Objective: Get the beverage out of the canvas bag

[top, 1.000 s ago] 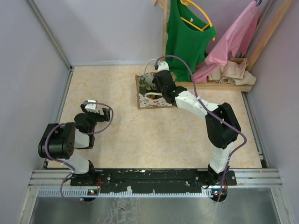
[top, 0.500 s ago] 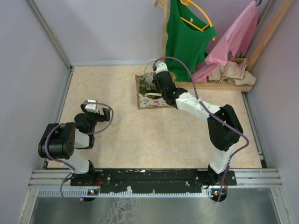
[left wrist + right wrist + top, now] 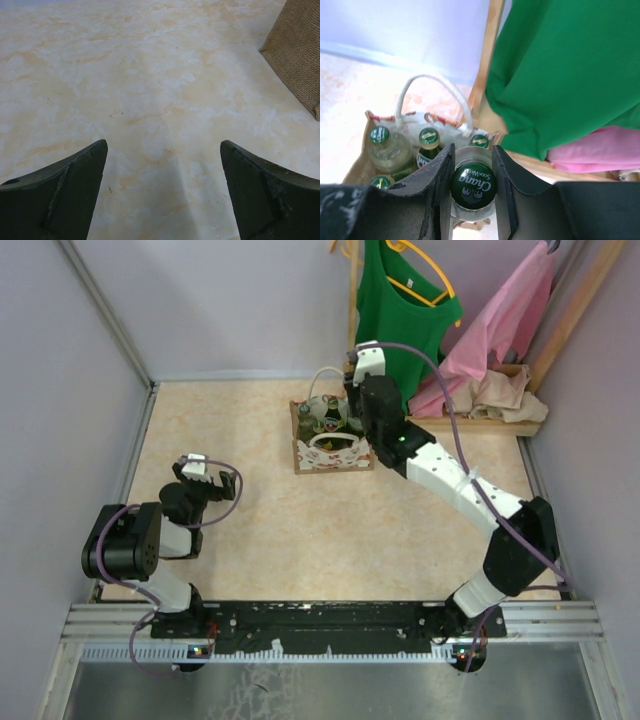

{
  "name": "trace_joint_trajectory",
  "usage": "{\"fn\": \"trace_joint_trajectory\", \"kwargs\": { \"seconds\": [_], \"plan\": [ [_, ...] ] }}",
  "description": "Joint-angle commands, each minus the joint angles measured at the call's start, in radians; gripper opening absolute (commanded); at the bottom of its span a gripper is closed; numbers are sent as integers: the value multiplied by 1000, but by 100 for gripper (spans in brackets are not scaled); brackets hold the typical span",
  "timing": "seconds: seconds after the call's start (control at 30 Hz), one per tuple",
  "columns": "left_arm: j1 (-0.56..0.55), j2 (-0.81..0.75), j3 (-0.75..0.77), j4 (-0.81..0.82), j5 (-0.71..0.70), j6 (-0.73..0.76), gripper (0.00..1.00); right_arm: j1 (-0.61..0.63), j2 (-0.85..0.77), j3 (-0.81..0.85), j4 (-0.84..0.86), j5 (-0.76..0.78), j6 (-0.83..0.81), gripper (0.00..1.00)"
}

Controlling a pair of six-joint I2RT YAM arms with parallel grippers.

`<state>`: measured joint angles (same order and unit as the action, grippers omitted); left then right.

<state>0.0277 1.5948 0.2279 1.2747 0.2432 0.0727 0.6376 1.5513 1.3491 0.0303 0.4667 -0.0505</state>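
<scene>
**Bottle gripped at the bag's corner**

The right arm (image 3: 445, 472) stretched long across the worktop (image 3: 250, 510), wrist tipped down at the right rear corner of the canvas bag (image 3: 330, 453). The right fingers (image 3: 445, 172) were clamped tight on a green-capped bottle (image 3: 472, 186), held above the other bottles (image 3: 428, 137) standing in the bag. Over on the other side, the left arm (image 3: 150, 540) sat folded near its base, the left fingers (image 3: 75, 185) spread wide apart, gripping nothing, low over the worktop.

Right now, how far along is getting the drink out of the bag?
Done: the right claw is shut on a green-capped bottle, raised above the other bottles in the bag. In hand: that lift. Left: clearing the bag and setting it on the table.
</scene>
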Motion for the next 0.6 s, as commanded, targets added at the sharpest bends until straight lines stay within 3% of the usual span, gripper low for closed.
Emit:
{"fn": "trace_joint_trajectory", "kwargs": {
  "seconds": [0.0,0.3,0.57],
  "plan": [
    [-6,1,14,8,-3,8,100,-3,-155,28,269,120,-109,0],
    [-6,1,14,8,-3,9,100,-21,-275,-65,376,323,-236,0],
    [-6,1,14,8,-3,9,100,-153,-328,-163,109,266,39,0]
  ]
}}
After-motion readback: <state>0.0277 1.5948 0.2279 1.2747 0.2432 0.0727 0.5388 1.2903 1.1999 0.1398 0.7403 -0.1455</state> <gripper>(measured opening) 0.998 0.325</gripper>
